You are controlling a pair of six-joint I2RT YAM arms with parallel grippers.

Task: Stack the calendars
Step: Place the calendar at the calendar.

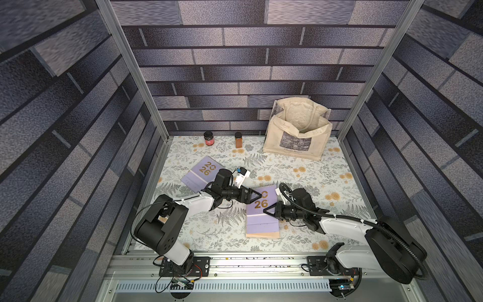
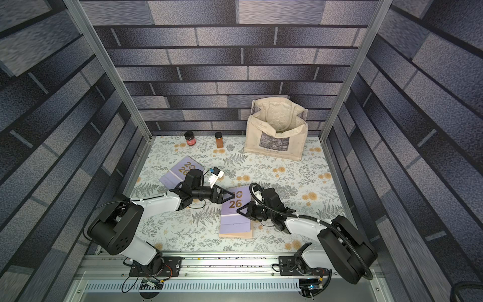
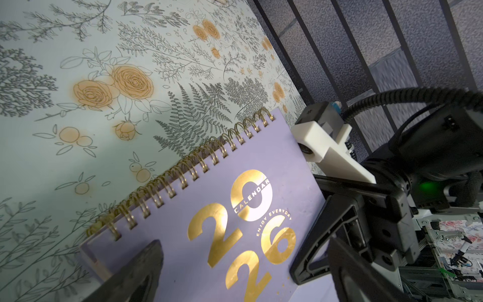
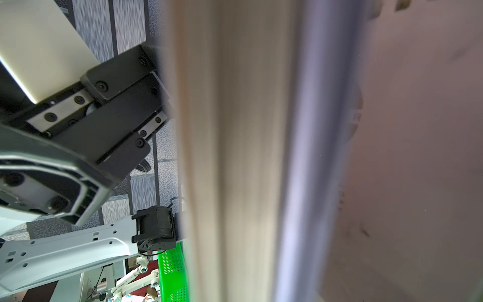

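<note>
Right tool [image 1: 264,209] closed at calendar stack [image 1: 261,225], left tool [image 1: 260,195] apart above it, lilac calendar [image 1: 197,175] aside

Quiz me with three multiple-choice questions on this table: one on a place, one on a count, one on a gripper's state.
1. Where is the cream fabric tote bag? A front edge, left arm's side; B back wall, right arm's side; C flat mid-table.
2. How many small lidded jars stand at the back? A one; B two; C four.
3. The left gripper is: A open over the lilac spiral-bound top calendar; B shut on a jar; C shut on the bag.
B, against the brick wall; B, one black-lidded, one orange-filled; A, its fingers are spread in the wrist view.
</note>
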